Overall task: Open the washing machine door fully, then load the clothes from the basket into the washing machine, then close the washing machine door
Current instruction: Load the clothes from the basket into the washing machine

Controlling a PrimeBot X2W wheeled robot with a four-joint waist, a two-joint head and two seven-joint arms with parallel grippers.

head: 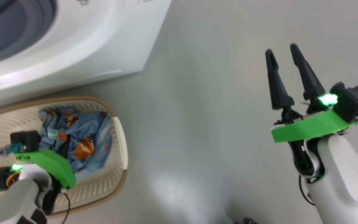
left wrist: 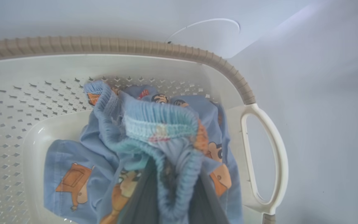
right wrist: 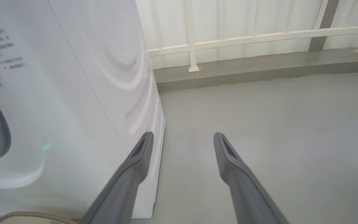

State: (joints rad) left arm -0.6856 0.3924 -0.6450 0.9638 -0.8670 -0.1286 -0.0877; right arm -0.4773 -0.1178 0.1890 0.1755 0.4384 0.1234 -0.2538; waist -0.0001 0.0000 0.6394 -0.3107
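Note:
The cream basket point(head: 121, 146) with a brown rim sits on the floor in front of the white washing machine point(head: 82, 43), whose grey gasket point(head: 17, 25) shows at the top left. The washing machine door is out of view. Light-blue clothes point(head: 85, 133) with orange bears lie in the basket. My left gripper point(head: 65, 146) reaches down into them. In the left wrist view it point(left wrist: 172, 180) is shut on a bunched elastic hem of the clothes point(left wrist: 104, 137), inside the basket point(left wrist: 135, 45). My right gripper point(head: 281, 53) hangs open over bare floor, holding nothing.
In the right wrist view the right gripper point(right wrist: 182, 137) points past the washing machine point(right wrist: 73, 93) at grey floor point(right wrist: 275, 118). A raised kerb and a white railing point(right wrist: 253, 39) run along the back. Open floor point(head: 197, 124) lies between the basket and the right arm.

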